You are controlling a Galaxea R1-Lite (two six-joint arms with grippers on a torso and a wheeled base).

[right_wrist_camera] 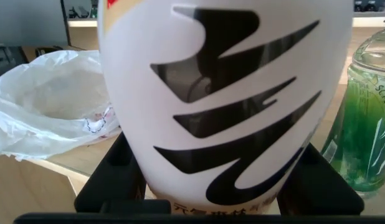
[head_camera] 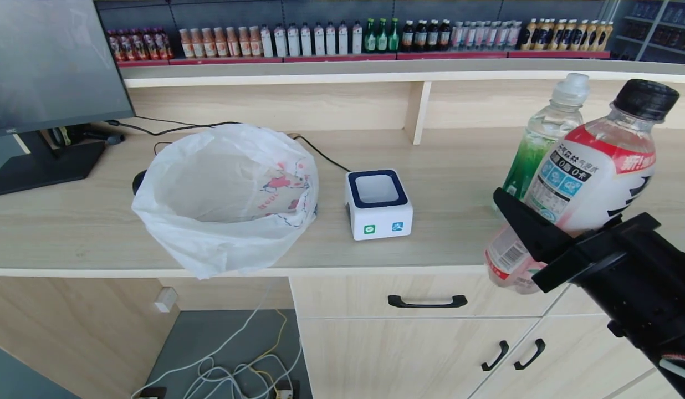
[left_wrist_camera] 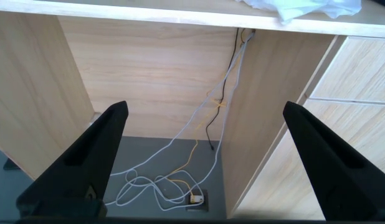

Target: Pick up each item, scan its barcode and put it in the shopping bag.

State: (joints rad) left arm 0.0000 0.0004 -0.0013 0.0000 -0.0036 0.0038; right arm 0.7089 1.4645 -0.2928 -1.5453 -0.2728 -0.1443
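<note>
A pale wooden table (head_camera: 459, 166) runs across in front of me, with a store shelf of drinks (head_camera: 348, 39) along the back wall and a dark monitor (head_camera: 49, 61) at the far left.

My right end effector (head_camera: 575, 221) is raised at the table's front edge, its arm coming up from low on the right. Its jaws are clamped around the middle of the black-capped bottle (head_camera: 592, 177), which tilts with its cap up and away. In the head view the bottle's base, with its barcode patch, hangs past the table edge above the drawers (head_camera: 425, 302).

A green bottle (head_camera: 533, 149) stands on the table just behind the end effector, very near the held one.

To the left of that end effector is bare table, then the white scanner (head_camera: 378, 204), window up. Beyond it is the shopping bag (head_camera: 226, 194), mouth open and one side drooping over the front edge.

My left end effector (left_wrist_camera: 205, 143) is below the tabletop with its jaws spread wide and nothing in them. It faces the open bay under the table, where cables (left_wrist_camera: 174, 180) lie.
</note>
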